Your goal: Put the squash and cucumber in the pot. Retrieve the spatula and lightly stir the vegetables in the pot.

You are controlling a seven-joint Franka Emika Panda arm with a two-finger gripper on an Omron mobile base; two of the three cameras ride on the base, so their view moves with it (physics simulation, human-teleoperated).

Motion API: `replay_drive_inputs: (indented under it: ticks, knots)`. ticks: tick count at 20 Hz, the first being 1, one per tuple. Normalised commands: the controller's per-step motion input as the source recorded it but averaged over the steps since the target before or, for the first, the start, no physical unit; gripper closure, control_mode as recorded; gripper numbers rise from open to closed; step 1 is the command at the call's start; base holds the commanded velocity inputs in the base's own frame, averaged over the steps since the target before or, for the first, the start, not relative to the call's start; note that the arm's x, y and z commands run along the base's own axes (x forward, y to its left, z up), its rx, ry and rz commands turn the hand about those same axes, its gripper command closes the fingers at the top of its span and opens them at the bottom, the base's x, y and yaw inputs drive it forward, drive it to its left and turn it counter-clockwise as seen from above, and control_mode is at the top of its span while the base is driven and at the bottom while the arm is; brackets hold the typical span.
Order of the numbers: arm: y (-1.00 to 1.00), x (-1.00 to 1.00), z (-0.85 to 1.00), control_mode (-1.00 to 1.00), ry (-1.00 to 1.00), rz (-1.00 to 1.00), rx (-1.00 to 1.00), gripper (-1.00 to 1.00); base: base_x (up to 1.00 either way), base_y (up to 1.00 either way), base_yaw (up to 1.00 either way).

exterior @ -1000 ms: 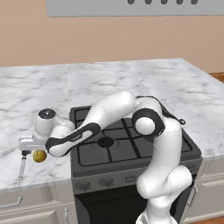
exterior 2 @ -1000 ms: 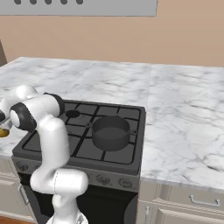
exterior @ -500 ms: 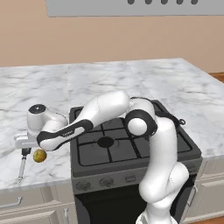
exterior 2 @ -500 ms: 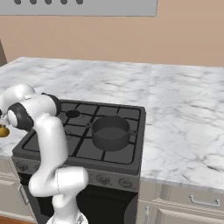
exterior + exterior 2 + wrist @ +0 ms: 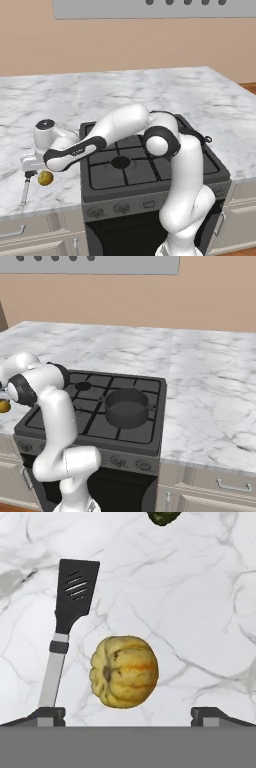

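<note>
Step in hand: approach to the first pick, w/ gripper [image 5: 127, 714] spread wide and empty, poised over the squash [image 5: 124, 671] on the marble counter [image 5: 45, 100] left of the stove [image 5: 90, 421]. Next move, by judgement: descend so fingers straddle the squash w/o nudging the spatula [image 5: 68, 619] just beside it, then clamp and carry to the pot [image 5: 126, 407] on the stove's right side. Count: 1 squash, 1 spatula, 1 cucumber [image 5: 164, 517] (cut off at hand-view edge), 1 pot, empty.

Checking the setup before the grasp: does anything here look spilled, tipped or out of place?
Nothing stands out. The squash and spatula lie apart on the marble counter, the pot sits upright on the stove, and the end effector is open above the squash.
</note>
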Motion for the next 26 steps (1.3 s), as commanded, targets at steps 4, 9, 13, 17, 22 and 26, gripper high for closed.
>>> replay_drive_inputs:
  ticks: [4, 9, 13, 17, 22, 26]
  knots:
    - [-0.01, 0.07, -0.31, -1.0, 0.05, 0.1, 0.0, -1.0, 0.0, 0.0, 0.0]
    - [0.0, 0.13, -0.16, -1.0, 0.04, 0.11, 0.0, -1.0, 0.0, 0.0, 0.0]
    - [0.0, 0.2, -0.03, -1.0, 0.05, 0.09, 0.0, -1.0, 0.0, 0.0, 0.0]
    - [0.03, 0.11, -0.1, -1.0, 0.07, 0.07, 0.0, -1.0, 0.0, 0.0, 0.0]
    - [0.12, 0.01, -0.1, -1.0, 0.07, 0.06, -0.01, -1.0, 0.0, 0.0, 0.0]
    - [0.19, 0.0, -0.03, -1.0, 0.02, 0.05, -0.03, -1.0, 0.0, 0.0, 0.0]
